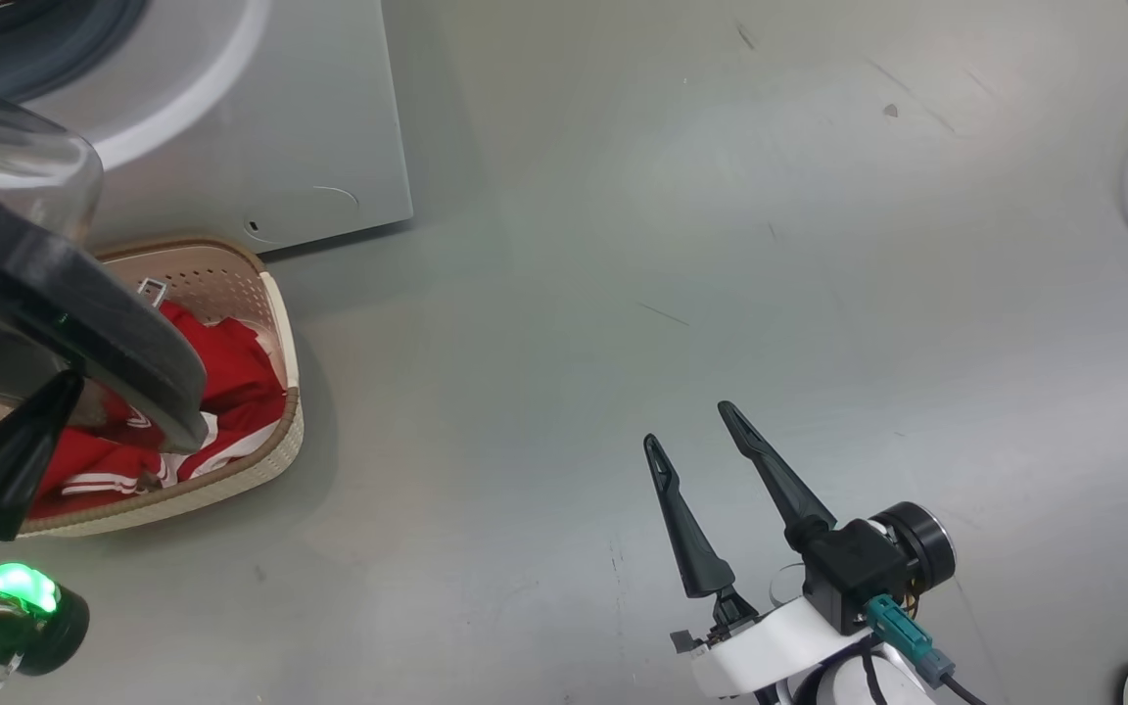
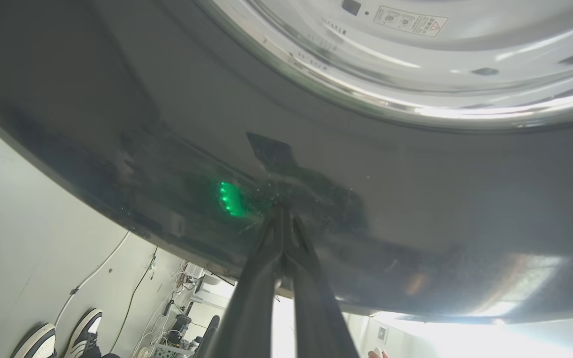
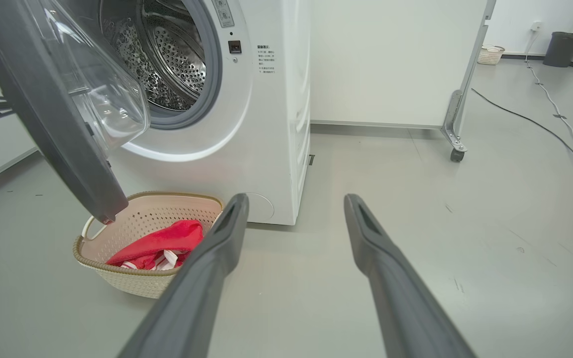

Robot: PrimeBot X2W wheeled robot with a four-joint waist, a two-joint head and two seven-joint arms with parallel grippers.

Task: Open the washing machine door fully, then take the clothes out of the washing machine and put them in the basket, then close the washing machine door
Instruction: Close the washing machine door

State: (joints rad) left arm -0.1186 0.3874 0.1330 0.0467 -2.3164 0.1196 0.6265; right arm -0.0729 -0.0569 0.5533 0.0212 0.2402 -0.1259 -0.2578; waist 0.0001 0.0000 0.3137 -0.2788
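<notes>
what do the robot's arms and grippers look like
Each gripper has two long tapering dark fingers. The right gripper has a black block, white shell, teal connector and dark cable. The left gripper has a green light on black housing.

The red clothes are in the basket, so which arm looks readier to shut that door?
Left. The left hand, shut, touches the black rim of the door; the right hand hangs open over the floor.

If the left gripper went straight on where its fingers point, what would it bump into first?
The wide glossy black rim of the big round washing machine door. The shut left gripper points straight at it, tips seemingly touching or nearly so; the exact gap is hard to judge.
</notes>
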